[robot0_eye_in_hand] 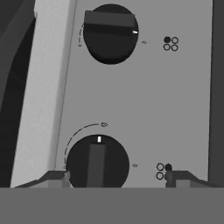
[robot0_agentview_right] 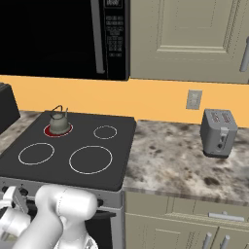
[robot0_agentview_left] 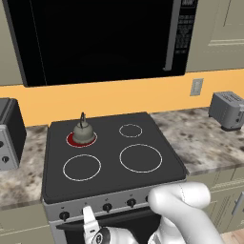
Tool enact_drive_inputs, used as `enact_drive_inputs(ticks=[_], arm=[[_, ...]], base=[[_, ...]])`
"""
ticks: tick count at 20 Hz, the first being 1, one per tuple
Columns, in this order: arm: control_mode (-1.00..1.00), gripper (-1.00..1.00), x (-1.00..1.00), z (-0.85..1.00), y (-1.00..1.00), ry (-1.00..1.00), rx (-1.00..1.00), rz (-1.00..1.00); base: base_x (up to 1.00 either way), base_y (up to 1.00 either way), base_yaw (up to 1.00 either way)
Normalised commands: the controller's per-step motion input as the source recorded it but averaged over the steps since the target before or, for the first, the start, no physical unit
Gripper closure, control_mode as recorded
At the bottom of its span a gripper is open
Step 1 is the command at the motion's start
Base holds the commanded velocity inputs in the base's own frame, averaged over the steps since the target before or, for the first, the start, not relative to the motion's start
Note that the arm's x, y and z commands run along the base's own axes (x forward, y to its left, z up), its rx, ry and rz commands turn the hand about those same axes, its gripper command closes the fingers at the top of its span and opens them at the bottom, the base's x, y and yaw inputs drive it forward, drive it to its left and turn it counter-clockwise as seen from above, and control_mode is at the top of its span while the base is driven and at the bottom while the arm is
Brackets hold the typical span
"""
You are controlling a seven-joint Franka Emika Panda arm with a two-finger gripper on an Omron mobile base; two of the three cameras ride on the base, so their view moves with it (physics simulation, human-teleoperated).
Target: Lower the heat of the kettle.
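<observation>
The small grey-beige kettle with its thin dark handle sits on the stove's rear left burner, which glows red. My gripper is down at the stove's front control panel, open. In the hand view its fingertips stand on either side of a dark knob whose white mark points to the top of that view. A second knob farther along the panel has its mark turned to the right.
Three unlit burner rings mark the black cooktop. A dark microwave hangs above it. A toaster stands on the counter to the right, and another appliance on the left counter. The oven handle runs beside the knobs.
</observation>
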Motion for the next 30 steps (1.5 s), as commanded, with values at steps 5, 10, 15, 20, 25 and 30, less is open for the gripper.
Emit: enact_drive_inputs(ticks=[5, 10, 15, 20, 25, 30], arm=[[-1.0, -1.0, 0.05, -0.09, 0.02, -0.02, 0.0, 0.02], [-1.0, -1.0, 0.09, -0.01, 0.09, -0.01, 0.0, 0.01], [-1.0, 1.0, 0.15, 0.0, 0.13, 0.0, 0.0, 0.0], [-1.0, 1.0, 0.22, 0.0, 0.16, 0.0, 0.0, 0.0], [-1.0, 1.0, 0.3, 0.0, 0.13, 0.0, 0.0, 0.0], [-1.0, 1.0, 0.34, 0.04, 0.06, 0.0, 0.01, 0.01]], base=[[0.0, 0.0, 0.0], [0.0, 0.0, 0.0], [0.0, 0.0, 0.0], [0.0, 0.0, 0.0], [0.0, 0.0, 0.0], [0.0, 0.0, 0.0]])
